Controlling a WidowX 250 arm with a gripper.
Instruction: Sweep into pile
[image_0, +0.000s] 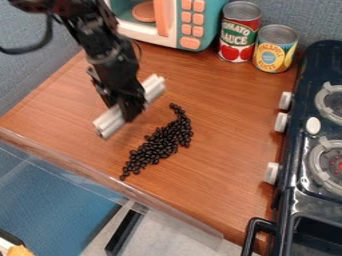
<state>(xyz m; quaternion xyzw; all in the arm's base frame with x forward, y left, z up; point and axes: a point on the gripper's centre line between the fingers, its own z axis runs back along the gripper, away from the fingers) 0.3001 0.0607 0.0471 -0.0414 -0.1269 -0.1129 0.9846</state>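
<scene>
Gripper: hanging low over the wooden bench, clamped on the middle of a white ribbed bar. The bar sticks out on both sides of the gripper and lies at a slant. Its underside is poorly seen; it appears to sit at or close to the bench surface.

Black beans: a loose, elongated heap on the bench, just beyond the bar on the gripper's stove side, apart from the bar. The heap is thickest in the middle and thins to a tail at each end, the lower tail running towards the bench's front edge.

Surroundings: toy microwave behind the gripper, at the back of the bench. Sauce can and pineapple can upright, behind and right of the gripper. Dark stove well to its right.
</scene>
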